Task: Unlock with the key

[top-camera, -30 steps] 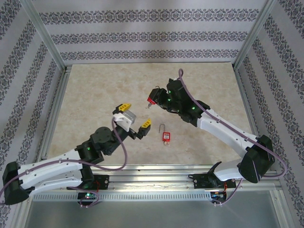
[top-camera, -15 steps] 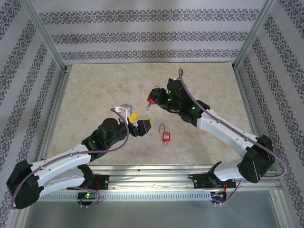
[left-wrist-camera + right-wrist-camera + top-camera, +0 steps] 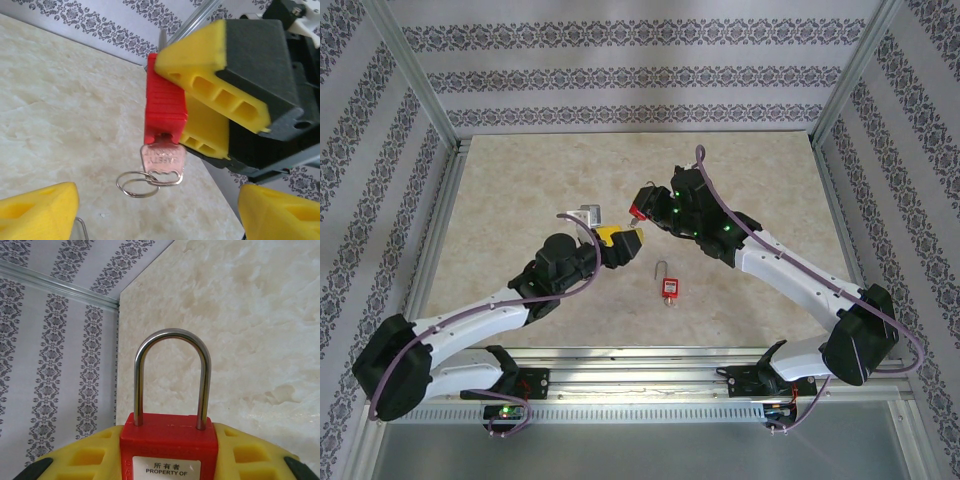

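Nearest the arm bases, a second padlock [image 3: 669, 286], small and red with a thin metal shackle, is seen lying flat on the marbled table [image 3: 520, 190], well apart from both grippers.

A little farther in, the left gripper [image 3: 623, 243] is found reaching toward the middle of the table. Its jaws are spread, and nothing is grasped between them. In the left wrist view its yellow fingertips [image 3: 42, 207] are seen at the two lower corners, with the key [image 3: 164, 161] hanging in the space between them and above, untouched by either one.

The key is seated in the bottom of the red padlock [image 3: 165, 107], and its bow and a double key ring [image 3: 135, 183] are left dangling below the lock body. Wear can be made out on the bow, but the stamped lettering cannot be read.

Just beyond, the red padlock is clamped by the right gripper [image 3: 645, 206], whose yellow pads [image 3: 80, 457] are pressed against both sides of the lock body and hold it above the table. In the right wrist view the shackle [image 3: 172, 340] is seen with both legs sunk into the body, and a label reading "PROPERTY OF" is shown on the face.

Farthest back, the patterned wall [image 3: 640, 75] is seen behind the table.
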Robot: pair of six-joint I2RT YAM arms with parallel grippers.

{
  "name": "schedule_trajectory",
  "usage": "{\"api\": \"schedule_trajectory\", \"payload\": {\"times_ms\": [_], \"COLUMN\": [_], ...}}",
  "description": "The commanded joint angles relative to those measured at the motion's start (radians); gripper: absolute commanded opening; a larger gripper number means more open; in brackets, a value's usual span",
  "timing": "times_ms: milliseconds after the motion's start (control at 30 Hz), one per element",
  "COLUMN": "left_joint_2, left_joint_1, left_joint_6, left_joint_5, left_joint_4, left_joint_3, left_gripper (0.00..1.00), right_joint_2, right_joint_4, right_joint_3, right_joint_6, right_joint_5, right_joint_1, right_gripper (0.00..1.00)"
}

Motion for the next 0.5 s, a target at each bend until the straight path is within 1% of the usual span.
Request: {"api": "schedule_trajectory", "payload": {"times_ms": [0,67,167,300,367,467], "left_joint_2": [0.028,0.057,0.086,0.104,0.107,0.105], "left_joint_1": [0.020,0.021,0.032,0.040,0.045,0.052], "left_joint_6": [-0.034,-0.031,-0.037,-0.023,-0.013,-0.003], "left_joint_5": [0.034,0.040,0.042,0.030,0.023,0.008], "left_joint_4": [0.116,0.130,0.194,0.191,0.183,0.182], "left_joint_3": [0.035,0.045,0.034,0.043,0.045,0.040], "left_gripper": [0.79,0.77,0.76,0.69,0.60,0.56], "right_joint_2": [-0.014,-0.013,-0.006,-0.004,-0.006,-0.008], "right_joint_4": [0.045,0.057,0.063,0.084,0.085,0.089], "right_joint_3": [-0.011,-0.016,-0.017,-0.033,-0.037,-0.045], "right_joint_6": [0.005,0.013,0.015,0.029,0.032,0.034], "right_joint_5": [-0.005,-0.007,-0.010,-0.016,-0.014,-0.017], "right_joint_1": [0.015,0.019,0.026,0.031,0.032,0.038], "right_gripper": [0.03,0.03,0.03,0.03,0.03,0.03]}}
